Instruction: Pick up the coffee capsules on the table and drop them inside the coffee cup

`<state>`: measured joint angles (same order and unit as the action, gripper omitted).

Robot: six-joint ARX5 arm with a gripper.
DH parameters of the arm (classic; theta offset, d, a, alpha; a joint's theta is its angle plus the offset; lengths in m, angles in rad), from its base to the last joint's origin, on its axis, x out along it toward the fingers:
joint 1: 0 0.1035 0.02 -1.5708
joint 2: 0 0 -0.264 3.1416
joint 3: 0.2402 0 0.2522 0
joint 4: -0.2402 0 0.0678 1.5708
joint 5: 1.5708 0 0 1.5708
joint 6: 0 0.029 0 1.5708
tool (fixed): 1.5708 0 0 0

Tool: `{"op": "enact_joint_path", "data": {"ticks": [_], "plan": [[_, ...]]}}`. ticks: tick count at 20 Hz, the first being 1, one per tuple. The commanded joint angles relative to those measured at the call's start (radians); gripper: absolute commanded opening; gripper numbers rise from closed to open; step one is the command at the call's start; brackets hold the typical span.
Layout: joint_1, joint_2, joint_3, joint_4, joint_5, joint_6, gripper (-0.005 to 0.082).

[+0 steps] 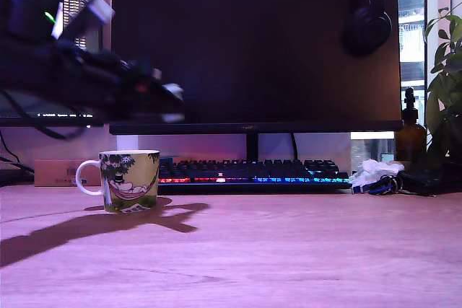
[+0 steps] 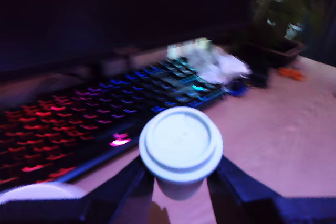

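In the wrist view, my gripper [image 2: 181,178] is shut on a pale grey coffee capsule [image 2: 181,140], with a dark finger on each side of its tapered body and its wide flat rim facing the camera. A white curved edge at the frame's corner looks like the coffee cup's rim [image 2: 31,192]. In the exterior view the arm is motion-blurred, and the gripper [image 1: 172,103] hangs above and slightly to the right of the coffee cup [image 1: 130,179]. The cup stands upright on the wooden table, handle toward the exterior view's left.
A backlit keyboard [image 1: 253,172] lies behind the cup under a large dark monitor [image 1: 253,41] with headphones [image 1: 369,23] hung on it. Crumpled tissue [image 1: 372,172], a brown bottle [image 1: 409,131] and a plant [image 1: 447,84] are at the exterior view's right. A cardboard box [image 1: 54,173] sits far left.
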<state>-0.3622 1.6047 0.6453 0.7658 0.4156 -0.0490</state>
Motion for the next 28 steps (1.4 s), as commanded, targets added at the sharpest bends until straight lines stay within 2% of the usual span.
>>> {"op": "enact_joint_path", "data": {"ticks": [1,8,13,25,26,27,28], "plan": [[0.043,-0.01,0.006,-0.012,-0.009,0.001,0.0142],[0.158,-0.01,0.006,-0.047,-0.013,0.013,0.0142],[0.164,-0.01,0.006,-0.068,-0.013,0.031,0.0142],[0.163,-0.008,0.013,-0.07,-0.013,0.031,0.0146],[0.163,-0.008,0.018,-0.071,-0.013,0.031,0.0152],[0.163,-0.008,0.02,-0.071,-0.013,0.031,0.0198],[0.163,-0.008,0.02,-0.07,-0.011,0.032,0.0298]]}}
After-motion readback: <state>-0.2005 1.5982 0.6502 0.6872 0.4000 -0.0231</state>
